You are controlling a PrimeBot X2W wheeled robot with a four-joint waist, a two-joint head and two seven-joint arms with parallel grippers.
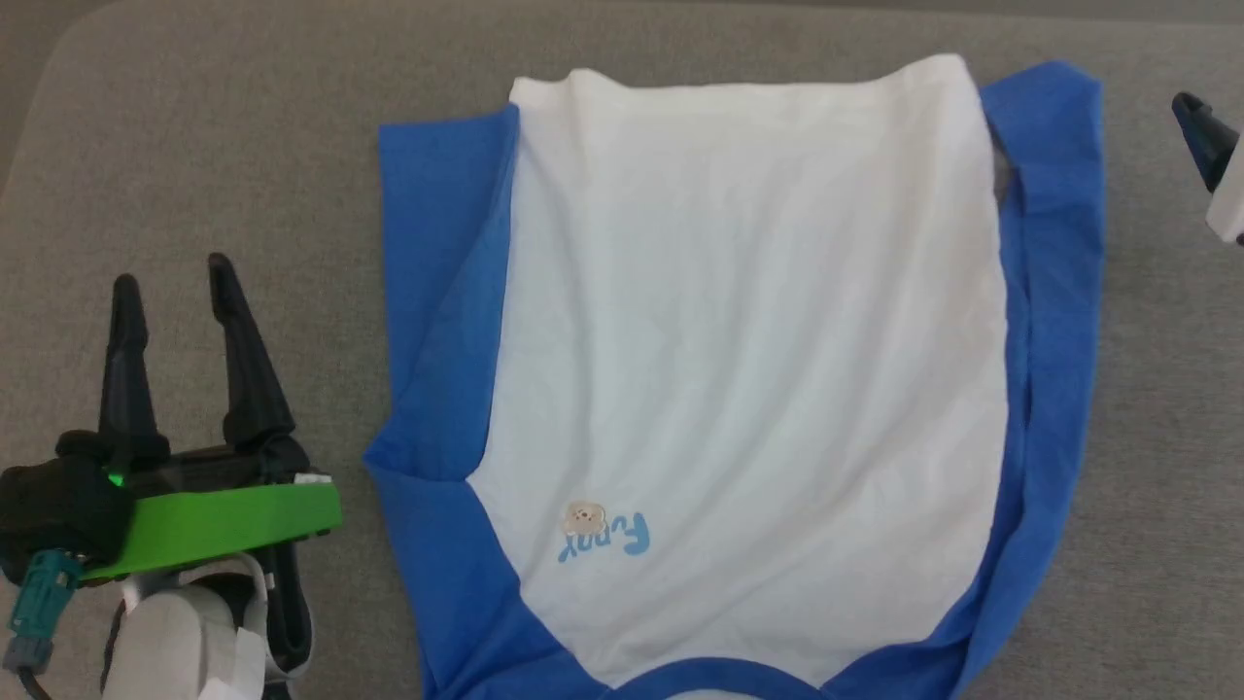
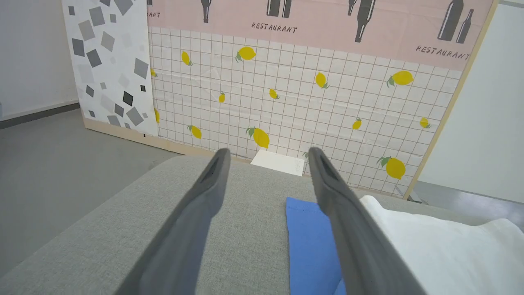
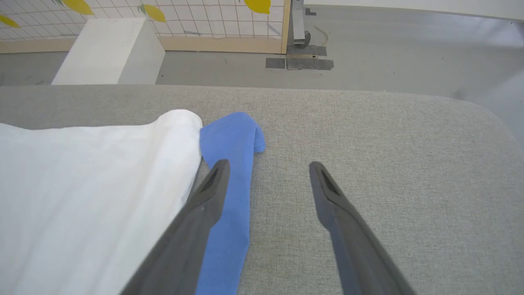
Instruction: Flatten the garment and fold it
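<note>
While the garment (image 1: 748, 369) lies spread flat on the grey padded table (image 1: 243, 146), collar toward you and hem at the far side, its blue sleeves (image 1: 1059, 292) run drawn in along both edges, probably to ready a lengthwise fold. Your left gripper (image 1: 172, 272) hangs just beside the shirt's left edge, fingers apart and empty.

From the left wrist, those fingers frame bare table, with one over the blue edge. A lemon-print backdrop (image 2: 286, 102) stands beyond.

From the right wrist, your right gripper (image 3: 268, 164) is likewise spread and empty, one finger over the sleeve's far corner and the other over table. A white box (image 3: 106, 49) sits on the floor beyond, and nothing appears to block either approach.
</note>
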